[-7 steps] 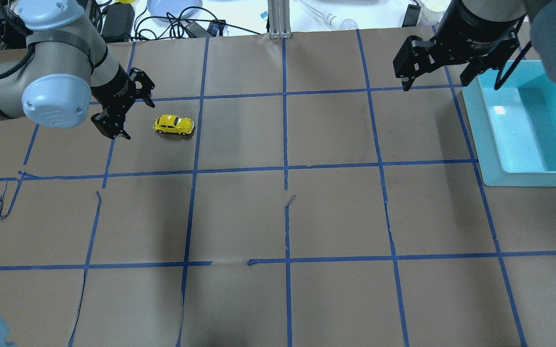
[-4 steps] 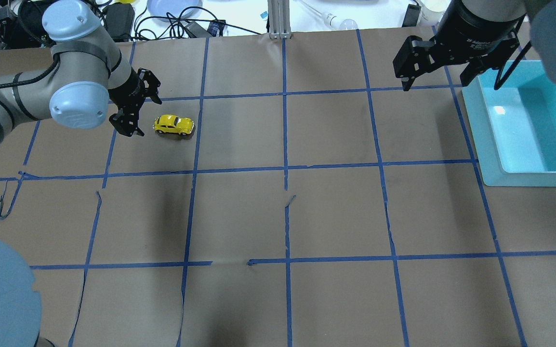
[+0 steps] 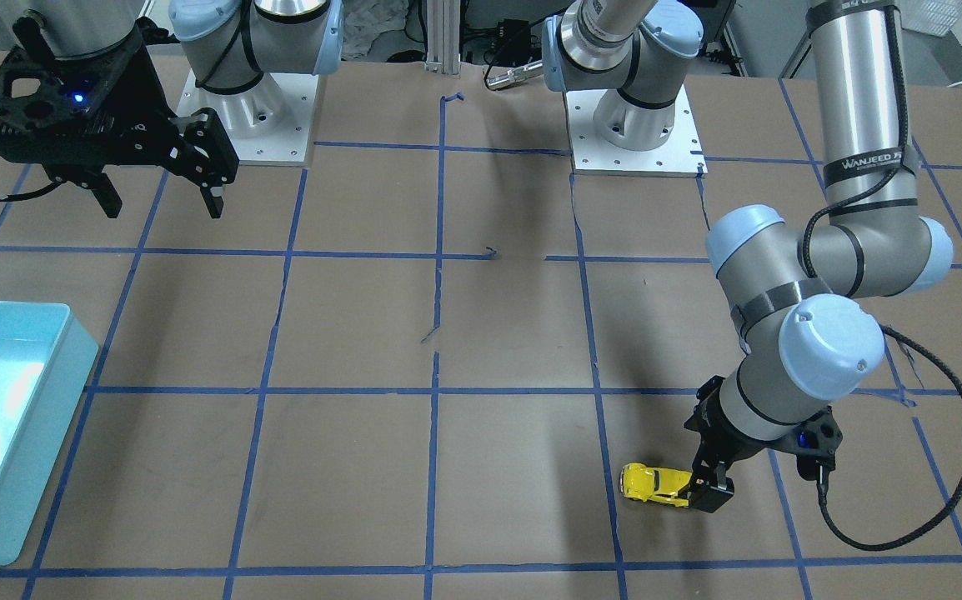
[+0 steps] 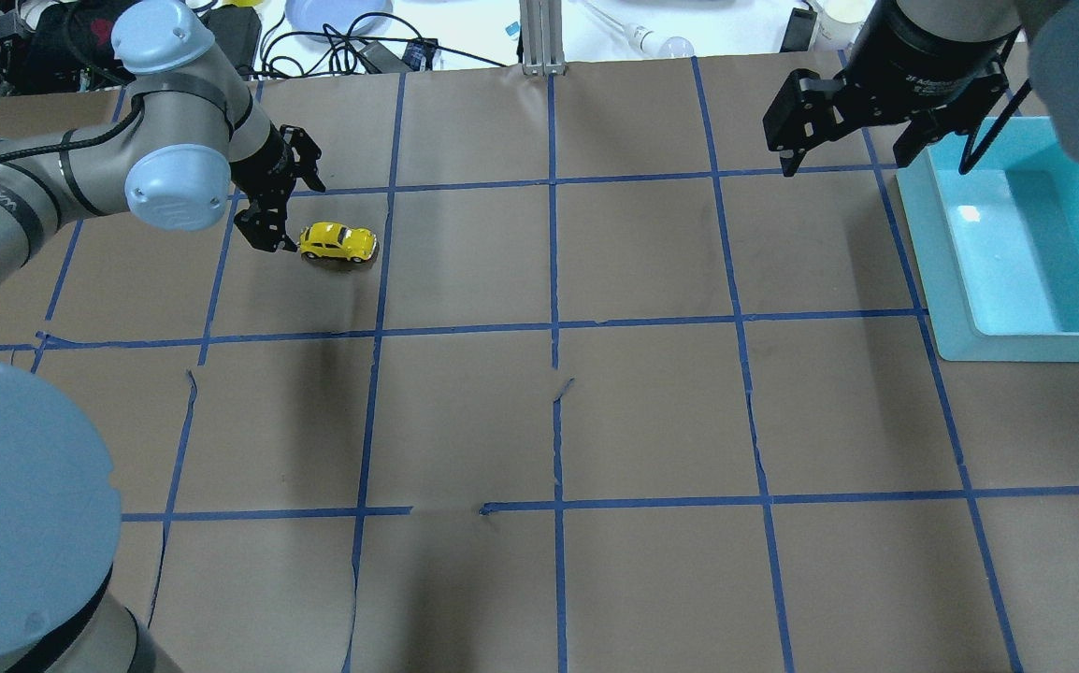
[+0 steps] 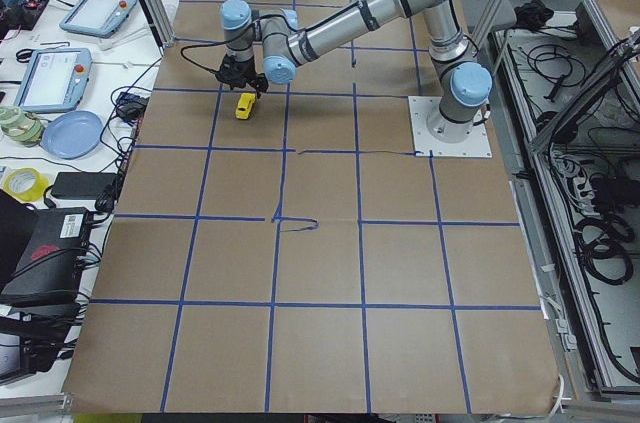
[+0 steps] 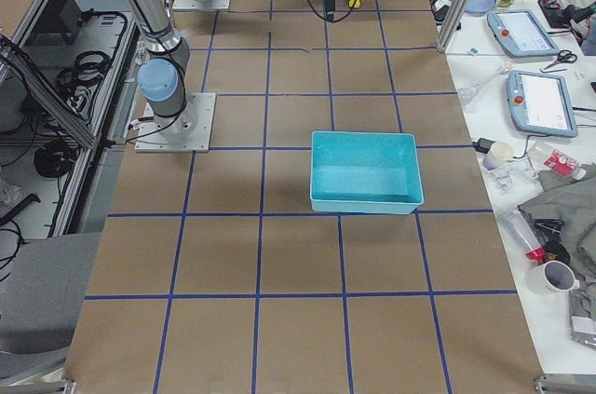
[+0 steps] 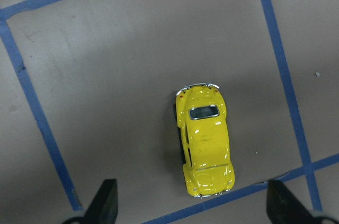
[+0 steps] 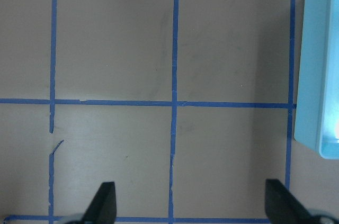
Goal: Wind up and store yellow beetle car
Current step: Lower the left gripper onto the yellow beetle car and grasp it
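Closing on the car (image 4: 338, 242): over the last second my left arm (image 4: 35, 201) has swung in from the side. My left jaws now stand spread wide and grip nothing. The fingertips (image 7: 106, 203) are about in line with the car's near end, but still several centimetres above it. The car has not shifted; it rests on its wheels inside one taped square, on the far part of my left side of the worktop (image 4: 652, 411). I judge the approach nearly done. What remains is to bring the body fully between the fingers and close on its flanks before any winding.

The car has a hard, glossy, domed yellow shell with a small dark window and silvery bumpers. Being rounded and smooth, it would probably slip if pinched high on the roof. Under it the worktop is matte brown paper ruled into squares by blue tape (image 4: 553, 280), which is split and lifted in places.

Farther off, my right jaws are unchanged: wide open, holding nothing, hanging above the worktop just beside the bin (image 4: 1035, 346). The bin is a pale blue rectangular tub, apparently plastic, with smooth walls and rounded corners, well apart from the car.

Beyond the far edge lie dark cables (image 4: 315, 47) and a pale blue plate (image 4: 338, 17).
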Controlling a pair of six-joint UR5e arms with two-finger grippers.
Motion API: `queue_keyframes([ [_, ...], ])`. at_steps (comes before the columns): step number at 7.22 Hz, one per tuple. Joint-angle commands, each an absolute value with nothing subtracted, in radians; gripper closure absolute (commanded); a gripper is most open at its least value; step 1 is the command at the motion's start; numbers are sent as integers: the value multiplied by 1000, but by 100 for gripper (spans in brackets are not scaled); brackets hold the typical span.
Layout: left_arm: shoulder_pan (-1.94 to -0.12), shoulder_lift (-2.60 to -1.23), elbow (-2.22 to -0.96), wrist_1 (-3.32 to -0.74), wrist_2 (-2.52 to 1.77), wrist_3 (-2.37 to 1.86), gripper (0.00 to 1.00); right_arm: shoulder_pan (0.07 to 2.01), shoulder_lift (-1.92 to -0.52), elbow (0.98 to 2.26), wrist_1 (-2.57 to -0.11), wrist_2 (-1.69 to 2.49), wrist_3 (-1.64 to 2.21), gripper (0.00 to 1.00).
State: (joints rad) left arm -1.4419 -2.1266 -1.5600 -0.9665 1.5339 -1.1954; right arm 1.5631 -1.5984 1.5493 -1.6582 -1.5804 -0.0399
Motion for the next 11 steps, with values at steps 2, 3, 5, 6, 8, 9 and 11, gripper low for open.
queue_keyframes([
  [2, -1442, -2189, -1549, -925, 1537, -1267, 0, 1563, -1598, 1549, -1658, -1580, -40, 0],
  [3, -1442, -2201, -1549, -925, 1542, -1269, 0, 1563, -1598, 1549, -1658, -1580, -40, 0],
  [5, -1443, -2203, -1555, -925, 1532, -1331, 0, 1563, -1598, 1549, -1658, -1580, -40, 0],
  [6, -1445, -2201, -1560, -925, 1534, -1338, 0, 1563, -1598, 1549, -1658, -1580, -40, 0],
  [8, -1445, -2198, -1560, -925, 1532, -1336, 0, 1563, -1598, 1549, -1657, -1580, -40, 0],
  [9, -1447, -2197, -1559, -923, 1532, -1338, 0, 1563, -1598, 1549, -1658, -1582, -40, 0],
  [11, -1447, -2194, -1552, -925, 1529, -1342, 50, 1563, -1598, 1549, -1658, -1580, -40, 0],
])
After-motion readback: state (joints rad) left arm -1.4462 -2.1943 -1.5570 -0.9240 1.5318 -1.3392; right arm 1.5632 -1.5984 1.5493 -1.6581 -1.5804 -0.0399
